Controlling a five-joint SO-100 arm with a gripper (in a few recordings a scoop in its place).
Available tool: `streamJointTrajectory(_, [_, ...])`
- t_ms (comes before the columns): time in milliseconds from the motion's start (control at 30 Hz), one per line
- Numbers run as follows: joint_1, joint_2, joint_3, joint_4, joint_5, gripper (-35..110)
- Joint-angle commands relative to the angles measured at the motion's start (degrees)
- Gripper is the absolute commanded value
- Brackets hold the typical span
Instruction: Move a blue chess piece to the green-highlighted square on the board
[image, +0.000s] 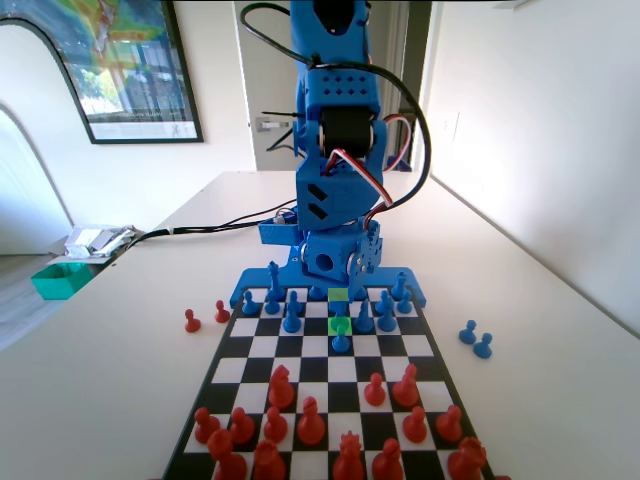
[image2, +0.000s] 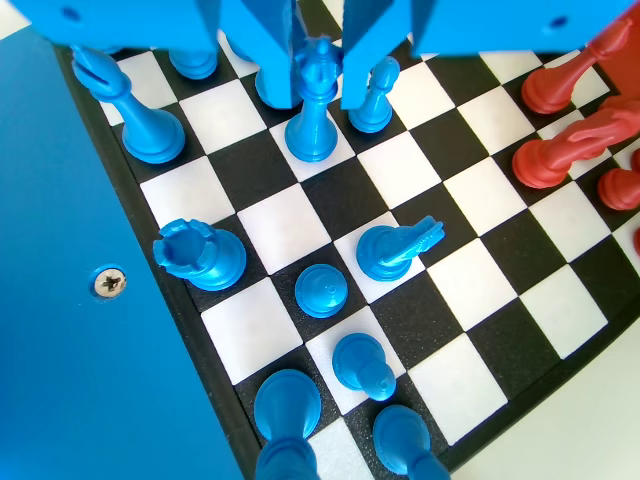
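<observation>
In the wrist view my gripper (image2: 320, 98) hangs low over the board (image2: 500, 265). Its two jaws sit close against both sides of the crowned head of a slim blue chess piece (image2: 312, 135). That piece stands upright with its base on a white square. In the fixed view the green-highlighted square (image: 340, 327) lies just in front of the blue arm (image: 335, 200), with a paler yellow-green square (image: 339, 296) two rows behind it. A blue pawn (image: 341, 343) stands right in front of the green square.
Blue pieces crowd around the gripper: a bishop-like one (image2: 372, 100), a tall one (image2: 150, 130), a rook (image2: 195, 255), a knight (image2: 395, 250) and pawns (image2: 321, 290). Red pieces (image2: 565, 155) lie at the right. Off the board stand two red pawns (image: 192, 320) and two blue pawns (image: 475, 340).
</observation>
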Motion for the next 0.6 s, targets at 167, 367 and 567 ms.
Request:
streamJointTrajectory(167, [-0.5, 3.0, -4.2, 3.2, -0.4, 10])
streamJointTrajectory(367, [-1.3, 5.2, -9.6, 11.4, 1.4, 10])
streamJointTrajectory(567, [-1.8, 8.1, -15.2, 20.0, 3.3, 6])
